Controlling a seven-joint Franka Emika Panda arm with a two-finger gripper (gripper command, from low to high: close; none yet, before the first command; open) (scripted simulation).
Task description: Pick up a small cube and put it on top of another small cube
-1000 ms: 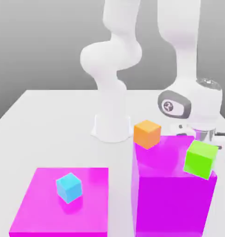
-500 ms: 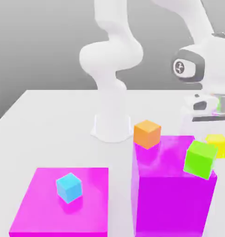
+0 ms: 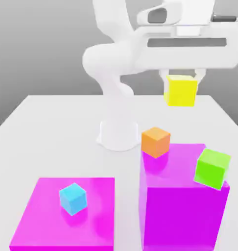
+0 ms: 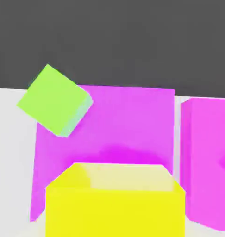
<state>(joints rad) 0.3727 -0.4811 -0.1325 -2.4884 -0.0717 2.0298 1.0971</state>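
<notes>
A white table (image 3: 52,117) under a grey backdrop carries a tall magenta block (image 3: 182,206) below the jaws. The gripper (image 3: 181,76) is clamped on the small yellow cube (image 3: 180,91), held aloft between its fingers.

The tall block (image 3: 184,206) stands on the counter (image 3: 52,127). On its top sit two cubes: one (image 3: 155,141) at the back corner toward the exterior view's left, another (image 3: 212,168) tilted at the edge toward the exterior view's right. Above the block, well apart, the small cube (image 3: 180,91) hangs in the tool (image 3: 181,77). To the block's left in the exterior view lies a flat slab (image 3: 64,215) bearing a fourth cube (image 3: 73,198).
</notes>
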